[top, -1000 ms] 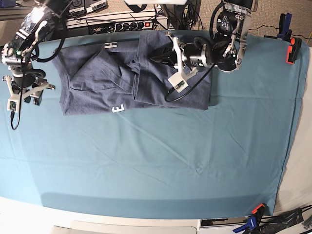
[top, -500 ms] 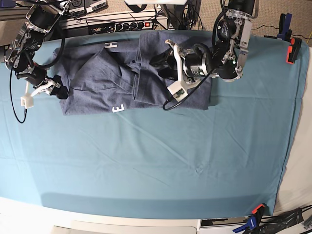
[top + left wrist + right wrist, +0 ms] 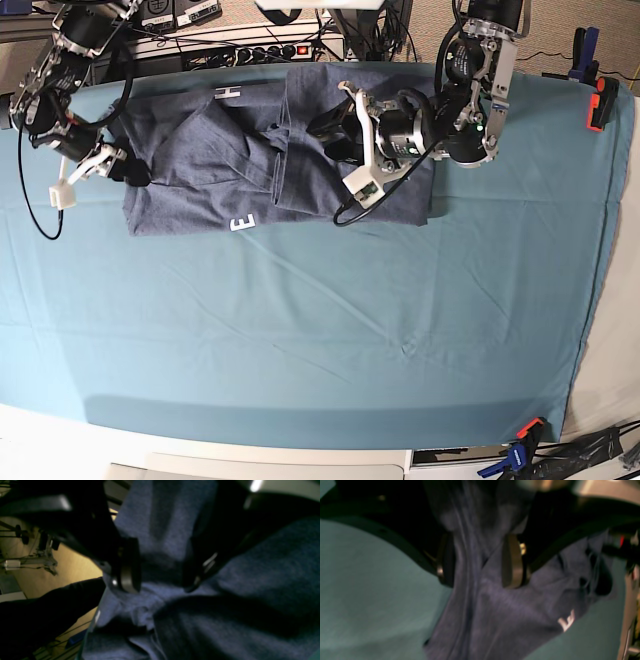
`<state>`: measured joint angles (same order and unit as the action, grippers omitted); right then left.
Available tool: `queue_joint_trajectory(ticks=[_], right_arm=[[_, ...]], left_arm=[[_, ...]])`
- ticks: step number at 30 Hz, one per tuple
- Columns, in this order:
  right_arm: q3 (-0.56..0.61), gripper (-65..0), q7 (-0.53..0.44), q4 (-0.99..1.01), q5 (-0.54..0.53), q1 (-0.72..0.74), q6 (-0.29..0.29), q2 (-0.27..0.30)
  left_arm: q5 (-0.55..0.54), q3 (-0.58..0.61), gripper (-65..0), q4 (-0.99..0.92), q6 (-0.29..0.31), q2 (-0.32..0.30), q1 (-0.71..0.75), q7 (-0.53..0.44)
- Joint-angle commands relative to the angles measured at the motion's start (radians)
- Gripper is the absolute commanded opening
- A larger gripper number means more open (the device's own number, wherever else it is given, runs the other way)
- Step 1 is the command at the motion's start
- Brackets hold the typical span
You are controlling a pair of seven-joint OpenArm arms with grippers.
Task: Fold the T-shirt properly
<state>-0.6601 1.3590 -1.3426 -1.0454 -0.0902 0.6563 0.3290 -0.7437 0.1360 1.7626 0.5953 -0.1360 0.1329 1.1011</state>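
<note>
Up at about 12 o'clock on the teal table cloth (image 3: 330,330) sits the T-shirt (image 3: 220,160), a blue-grey heap partly folded over itself, with a white "H" showing near its far edge and a white "E" near its front edge.

Left gripper (image 3: 325,125) is hovering well over the shirt's middle fold, around 1 o'clock from the table centre. From the left wrist view its 2 fingers (image 3: 128,565) stand spread apart with loose cloth bunched under and between them, not pinched, so I'd call it released.

Right gripper (image 3: 128,170) is over at 10 o'clock, at the shirt's side edge. In the right wrist view its pads (image 3: 511,562) are wide apart with a ridge of fabric running up between them. Picture is pretty blurry, but nothing looks squeezed, so released there too.

2 orange-and-blue clamps (image 3: 600,100) hold the cloth at 2 and 5 o'clock.
</note>
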Motion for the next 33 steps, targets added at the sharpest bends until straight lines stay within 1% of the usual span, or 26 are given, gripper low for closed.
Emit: queue_joint_trajectory(ticks=[1,6,11,14,18,26,29,31,33], right_arm=[[-0.002,-34.1,0.037,-0.010,0.017,-0.003,0.002,0.015],[-0.002,-34.1,0.037,-0.010,0.001,-0.010,0.002,0.015],[-0.002,-35.2,0.037,-0.010,-0.041,-0.010,0.003,0.015],[-0.002,-35.3,0.037,-0.010,-0.051,-0.009,0.013,0.015],[-0.002,-43.5,0.037,-0.010,-0.089,-0.009,0.029,0.014],[-0.002,-64.5,0.037,-0.010,-0.126,-0.009,0.028,0.014],[-0.002,-65.0,0.037,-0.011,-0.178,-0.009,0.029,0.015],[-0.002,-65.0,0.037,-0.013,-0.249,-0.009,0.042,0.014],[-0.002,-65.0,0.037,-0.013,-0.330,-0.009,0.042,0.014]], left_arm=[[-0.018,-0.002,-35.4,0.021,0.000,0.002,-0.011,-0.021],[-0.018,-0.002,-35.4,0.021,0.000,0.002,-0.011,-0.021],[-0.018,-0.002,-35.4,0.021,0.000,0.002,-0.011,-0.022],[-0.018,-0.002,-35.5,0.021,0.000,0.002,-0.011,-0.022],[-0.018,-0.002,-35.6,0.021,0.000,0.002,-0.011,-0.023],[-0.018,-0.002,-35.6,0.021,0.000,0.002,-0.012,-0.026],[-0.018,-0.002,-35.6,0.021,0.000,0.002,-0.013,-0.025],[-0.017,-0.002,-35.6,0.021,0.000,0.000,-0.016,-0.026],[-0.010,-0.002,-35.6,0.021,0.000,0.000,-0.017,-0.026]])
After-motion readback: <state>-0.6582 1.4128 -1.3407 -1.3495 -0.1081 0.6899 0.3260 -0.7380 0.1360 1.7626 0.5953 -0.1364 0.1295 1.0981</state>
